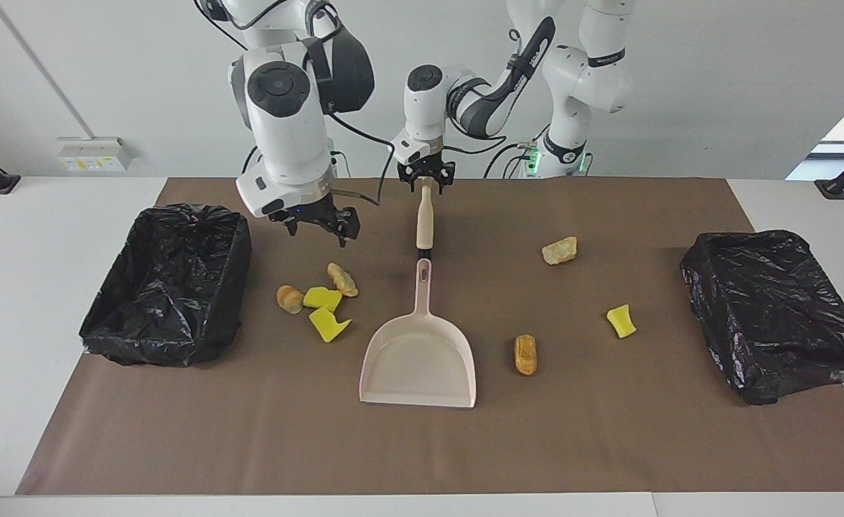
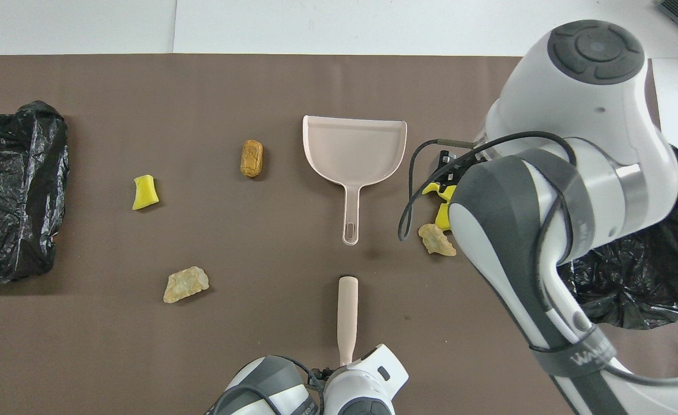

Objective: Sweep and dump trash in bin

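**Right gripper over trash cluster, left gripper at brush**

Facing view: one bin [image 1: 167,283] is set at the mat's [image 1: 422,452] 9 o'clock edge and a second bin [image 1: 774,309] at 3 o'clock. Bare mat is left at 6 o'clock of the dustpan [image 1: 419,362]. The right gripper [image 1: 318,224] is held open and empty over the trash cluster [image 1: 318,298], which lies untouched at its 6 o'clock. Three scraps [image 1: 560,250] are scattered at the dustpan's 1–3 o'clock. The left gripper [image 1: 425,178] is placed at the brush handle [image 1: 425,219] end; grip cannot be told.

Brown mat [image 1: 608,445] covers the white bench [image 1: 49,215]. Trash [image 1: 319,301]: bright yellow wedges, golden-brown lumps. Dustpan [image 1: 419,362] pale pink. Brush handle [image 1: 424,219] beige. Both bins [image 1: 167,283] lined in glossy black.
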`<state>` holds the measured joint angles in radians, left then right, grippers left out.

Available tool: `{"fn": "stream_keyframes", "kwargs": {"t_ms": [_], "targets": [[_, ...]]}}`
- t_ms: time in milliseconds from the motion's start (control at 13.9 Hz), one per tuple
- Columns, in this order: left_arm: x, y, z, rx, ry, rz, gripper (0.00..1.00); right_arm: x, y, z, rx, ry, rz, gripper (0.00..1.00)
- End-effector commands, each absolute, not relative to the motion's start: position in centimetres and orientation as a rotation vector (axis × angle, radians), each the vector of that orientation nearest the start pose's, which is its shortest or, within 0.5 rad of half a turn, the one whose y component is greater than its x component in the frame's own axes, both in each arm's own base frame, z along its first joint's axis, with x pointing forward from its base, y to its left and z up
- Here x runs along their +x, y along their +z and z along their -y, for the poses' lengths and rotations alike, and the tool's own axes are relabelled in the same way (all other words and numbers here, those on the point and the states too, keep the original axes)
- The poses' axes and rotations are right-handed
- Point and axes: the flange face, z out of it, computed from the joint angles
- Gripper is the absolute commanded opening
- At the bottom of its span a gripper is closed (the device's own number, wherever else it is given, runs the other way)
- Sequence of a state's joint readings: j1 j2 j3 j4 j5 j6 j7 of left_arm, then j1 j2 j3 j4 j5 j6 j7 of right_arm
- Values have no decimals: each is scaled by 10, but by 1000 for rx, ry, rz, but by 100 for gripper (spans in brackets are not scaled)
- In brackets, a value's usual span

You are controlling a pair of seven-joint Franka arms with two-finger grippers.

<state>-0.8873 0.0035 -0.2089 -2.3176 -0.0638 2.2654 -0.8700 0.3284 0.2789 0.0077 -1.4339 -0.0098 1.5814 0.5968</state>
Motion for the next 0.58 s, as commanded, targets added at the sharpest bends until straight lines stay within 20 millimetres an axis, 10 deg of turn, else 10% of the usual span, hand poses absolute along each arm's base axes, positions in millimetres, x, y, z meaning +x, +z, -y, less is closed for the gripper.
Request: {"fn": "stream_keyframes", "kwargs": {"t_ms": [0, 144, 289, 505], "targets": [[235, 358, 437, -3122, 91, -246, 27, 604, 522, -231, -3059, 180, -497, 100], [240, 365, 434, -3122, 90, -225, 0, 612, 505, -250, -3002, 172, -488, 100], [242, 374, 428, -3100, 111, -212, 0, 605, 476, -293, -3028, 186, -441, 100], [271, 407, 396, -3049, 158, -89, 0, 608, 440, -304, -3050, 258, -443, 100]]}}
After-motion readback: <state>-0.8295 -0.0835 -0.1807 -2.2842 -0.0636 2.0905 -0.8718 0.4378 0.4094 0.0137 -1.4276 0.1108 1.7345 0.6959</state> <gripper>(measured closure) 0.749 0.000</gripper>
